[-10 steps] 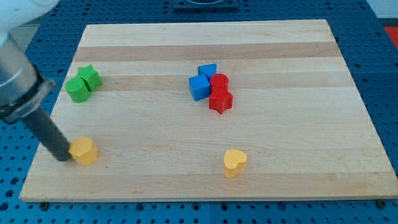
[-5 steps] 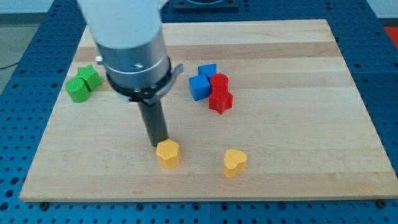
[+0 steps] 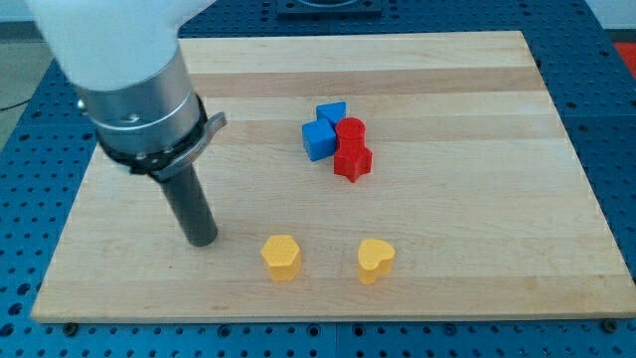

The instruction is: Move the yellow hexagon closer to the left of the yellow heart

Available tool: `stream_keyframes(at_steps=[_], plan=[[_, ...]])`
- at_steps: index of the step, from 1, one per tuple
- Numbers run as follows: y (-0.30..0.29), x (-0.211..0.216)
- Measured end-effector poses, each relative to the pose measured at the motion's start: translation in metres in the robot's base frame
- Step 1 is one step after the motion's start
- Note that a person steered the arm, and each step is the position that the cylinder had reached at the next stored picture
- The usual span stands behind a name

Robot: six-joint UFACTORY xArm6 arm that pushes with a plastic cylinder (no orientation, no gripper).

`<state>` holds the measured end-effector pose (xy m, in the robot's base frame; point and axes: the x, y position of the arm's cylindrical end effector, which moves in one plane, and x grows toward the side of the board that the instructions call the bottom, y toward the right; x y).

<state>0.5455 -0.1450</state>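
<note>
Tip (image 3: 202, 241): bare rod end, nothing to open or close, touching no block; set down on board (image 3: 477, 288) to the view's left of hexagon, slightly toward the top, a clear gap between.

Hexagon (image 3: 281, 257): yellow, squat, flat-topped, upright; low on board near bottom edge, left of centre. Lies to the view's right of tip and a shade lower.

Heart (image 3: 376, 260): yellow, upright, lobes toward the view's top; same row as hexagon, to its right, near but apart.

Line of push, as judged: tip, hexagon and heart almost in one row, so a rightward slide fits.

Blue pair (image 3: 324, 130) and red pair (image 3: 351, 148): clustered further up, off that line.
</note>
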Motion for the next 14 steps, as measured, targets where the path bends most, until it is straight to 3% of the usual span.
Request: stream_keyframes(at_steps=[2, 5, 8, 11, 14], plan=[[0.046, 0.007], [0.050, 0.044], [0.078, 0.028], [0.075, -0.017], [0.105, 0.008]])
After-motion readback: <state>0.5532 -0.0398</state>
